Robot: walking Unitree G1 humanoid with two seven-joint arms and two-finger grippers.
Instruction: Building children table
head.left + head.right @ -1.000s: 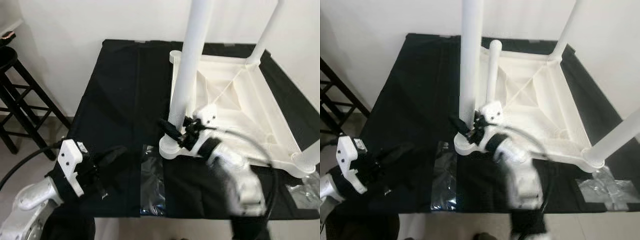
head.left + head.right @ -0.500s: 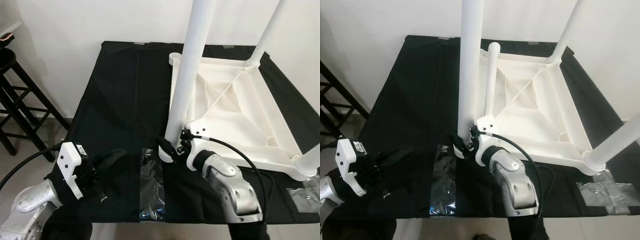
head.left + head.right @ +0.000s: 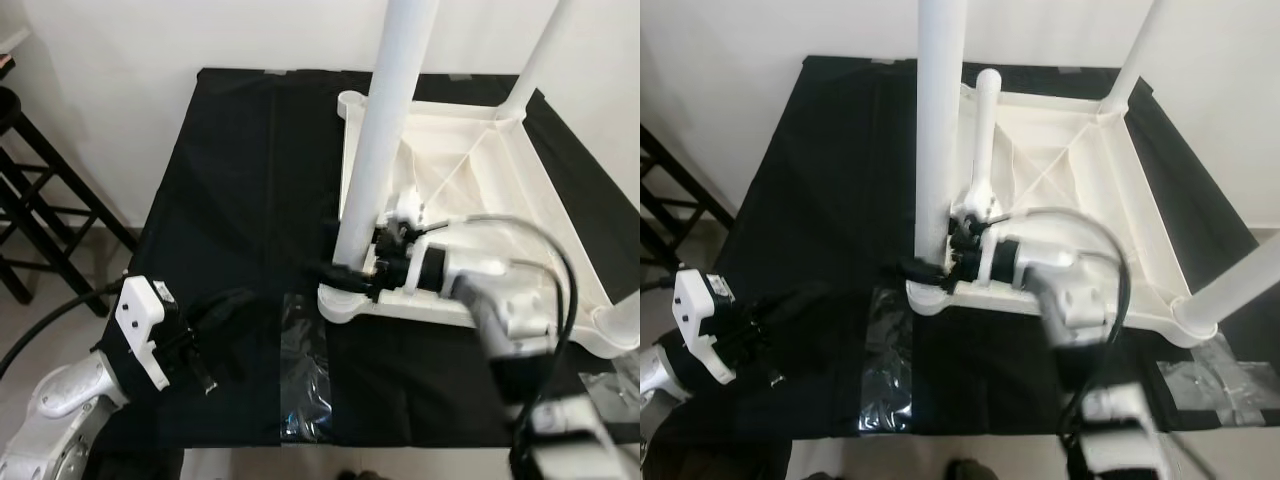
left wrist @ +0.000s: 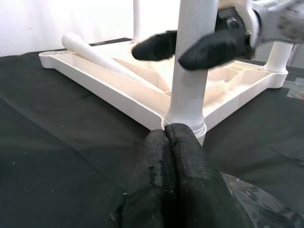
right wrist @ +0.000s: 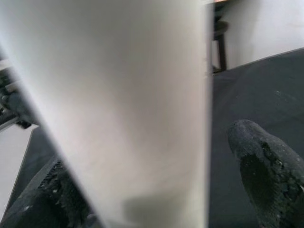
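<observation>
Fingers of the right gripper (image 3: 352, 272) straddle the upright white plastic table leg (image 3: 383, 150) at centre frame; left gripper (image 3: 225, 322), fingers together, rests on the black-draped worktop (image 3: 230, 180) at lower left.

A plain room in a home: bare white wall (image 3: 200, 35), pale floor (image 3: 60, 290), and a dark wooden stool (image 3: 30, 200) in the corner. A black cloth (image 3: 240, 180) is spread low, with patches of silver tape (image 3: 1205, 380) at its edge.

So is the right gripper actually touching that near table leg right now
Cannot tell. In the left wrist view the right gripper's fingers straddle the near table leg, but blur hides any contact or gap.
</observation>
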